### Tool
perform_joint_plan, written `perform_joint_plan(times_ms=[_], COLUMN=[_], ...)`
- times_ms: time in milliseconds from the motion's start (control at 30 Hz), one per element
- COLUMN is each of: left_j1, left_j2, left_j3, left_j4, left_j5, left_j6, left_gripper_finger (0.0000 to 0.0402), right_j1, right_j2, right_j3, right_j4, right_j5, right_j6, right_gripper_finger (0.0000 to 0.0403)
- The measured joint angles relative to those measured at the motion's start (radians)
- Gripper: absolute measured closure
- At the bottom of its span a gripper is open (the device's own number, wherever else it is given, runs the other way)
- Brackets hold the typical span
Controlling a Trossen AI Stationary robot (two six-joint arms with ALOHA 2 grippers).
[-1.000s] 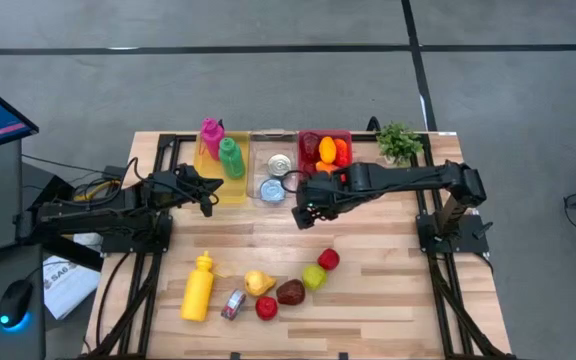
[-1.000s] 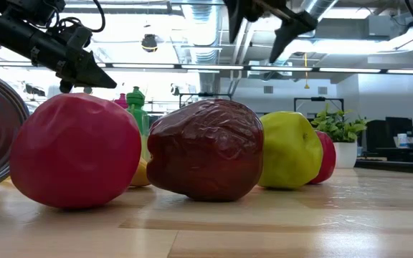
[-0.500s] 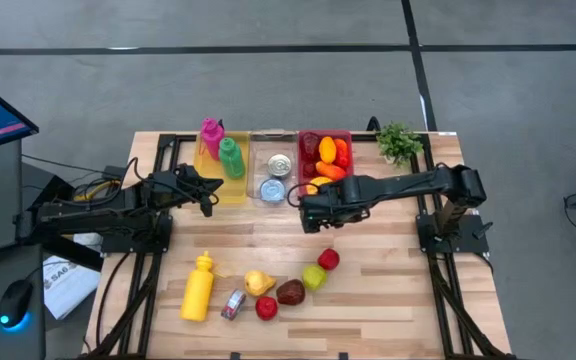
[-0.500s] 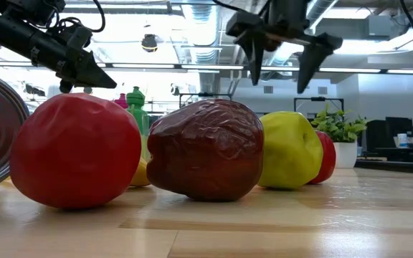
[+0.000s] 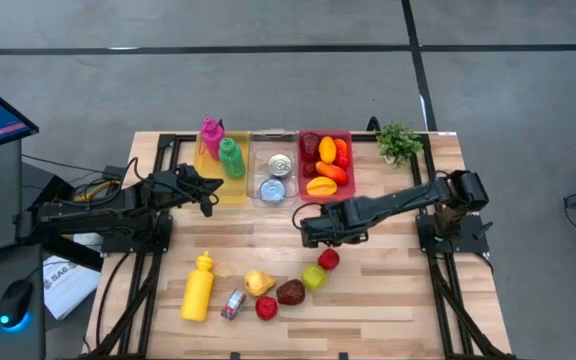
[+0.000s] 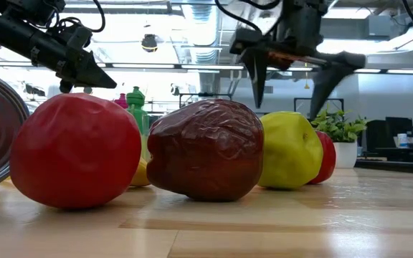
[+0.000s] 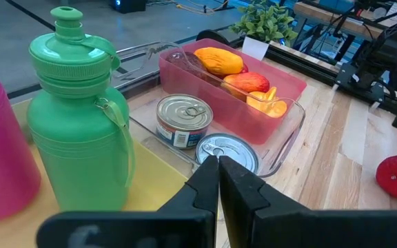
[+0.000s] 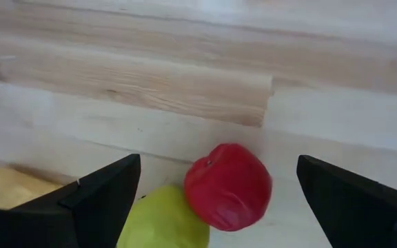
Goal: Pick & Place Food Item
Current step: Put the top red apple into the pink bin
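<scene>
A row of loose foods lies near the table's front edge: a red apple (image 5: 328,259), a green apple (image 5: 314,277), a dark red fruit (image 5: 290,292), a red tomato (image 5: 266,308) and a yellow fruit (image 5: 259,283). My right gripper (image 5: 313,229) hangs open above the table, pointing down, just beyond the red apple (image 8: 227,186), which shows between its spread fingers in the right wrist view. Nothing is between the fingers (image 6: 257,79). My left gripper (image 5: 208,196) waits shut beside the yellow bin (image 5: 214,185), holding nothing.
Three bins stand at the back: the yellow bin with a pink bottle (image 5: 211,137) and a green bottle (image 7: 81,117), a clear bin (image 5: 275,175) with two cans, and a red bin (image 5: 325,160) with foods. A yellow bottle (image 5: 198,288) and a small can (image 5: 233,305) lie front left. A plant (image 5: 399,142) stands at the back right.
My right gripper has come down and toward the table's near edge, away from the red bin and closer to the red apple. Its wrist has rolled, and its fingers have stayed spread.
</scene>
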Motion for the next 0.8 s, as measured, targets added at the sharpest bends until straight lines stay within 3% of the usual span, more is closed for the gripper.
perform_joint_plan(times_ms=[500, 800], left_j1=[0.000, 0.000], left_j2=[0.000, 0.000], left_j3=[0.000, 0.000], left_j4=[0.000, 0.000], left_j5=[0.000, 0.000], left_j6=[0.000, 0.000], left_gripper_finger=[0.0399, 0.0399], right_j1=[0.093, 0.099], right_j2=[0.000, 0.000], right_j3=[-0.130, -0.200], right_j4=[0.134, 0.234], right_j5=[-0.026, -0.025], right_j6=[0.243, 0.263], right_gripper_finger=[0.0019, 0.0019])
